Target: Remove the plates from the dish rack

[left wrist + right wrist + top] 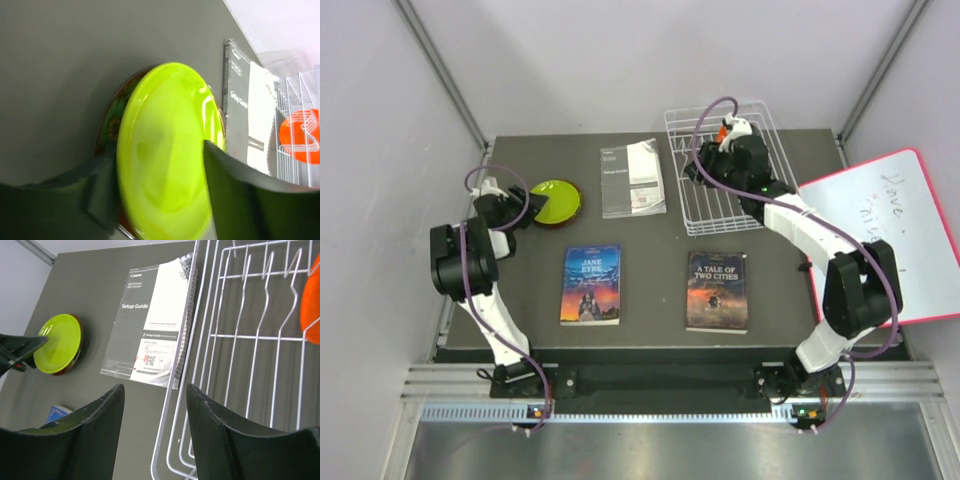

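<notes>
The lime green plate (556, 200) lies on the red plate (576, 211) at the table's left, also in the right wrist view (59, 343). My left gripper (523, 207) is open, one jaw on each side of the lime plate's (165, 150) near rim, not closed on it. The orange plate (723, 131) stands in the white dish rack (760, 130), seen at the right wrist view's edge (311, 305). My right gripper (155, 395) is open and empty above the middle of the rack's (240, 335) left side. The teal-grey plate is out of view.
A setup guide booklet (633, 178) lies between the plates and the rack. Two books, "Jane Eyre" (591, 283) and "A Tale of Two Cities" (717, 291), lie near the front. A red-framed whiteboard (895, 230) leans at the right.
</notes>
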{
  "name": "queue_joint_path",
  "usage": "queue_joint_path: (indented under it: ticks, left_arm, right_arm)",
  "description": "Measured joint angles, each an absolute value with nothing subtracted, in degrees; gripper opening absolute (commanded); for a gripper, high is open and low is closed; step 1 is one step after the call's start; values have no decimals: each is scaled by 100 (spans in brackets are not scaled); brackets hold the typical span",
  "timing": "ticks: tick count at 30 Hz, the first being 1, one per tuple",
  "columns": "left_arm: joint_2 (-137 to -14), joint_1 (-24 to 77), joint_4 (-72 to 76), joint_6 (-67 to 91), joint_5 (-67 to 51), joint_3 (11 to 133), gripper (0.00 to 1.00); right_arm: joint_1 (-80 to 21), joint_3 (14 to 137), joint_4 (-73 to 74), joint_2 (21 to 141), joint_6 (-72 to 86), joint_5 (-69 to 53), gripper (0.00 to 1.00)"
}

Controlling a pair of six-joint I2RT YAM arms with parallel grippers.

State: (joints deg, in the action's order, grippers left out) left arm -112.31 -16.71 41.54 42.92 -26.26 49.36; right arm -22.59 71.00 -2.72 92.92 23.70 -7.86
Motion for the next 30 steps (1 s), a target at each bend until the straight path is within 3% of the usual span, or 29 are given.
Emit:
queue_joint_path:
  ticks: [1,3,4,21,30]
  left_arm:
    - [-11236,-1669,4169,4307,-2674,4974,86]
    - [-11233,-1671,4211,4274,-2724,5035,92]
    - [-11218,-1664,4226,4248,-2727,5094,99]
    - [-10184,-1511,2375,3511,-2027,5210,99]
    - [-9404,-661,2281,3304,-1658,5046,99]
  right_arm:
    - [-2257,7181,-215,9334,2327,-740,55]
    - [-2246,7349,-121,9428,2226,-633,56]
    - [-2244,7450,-71,9478,2178,-567,56]
    - [-2067,9308,838,10969,1111,1605,59]
    - [-1710,9948,1048,11863,910,1970,58]
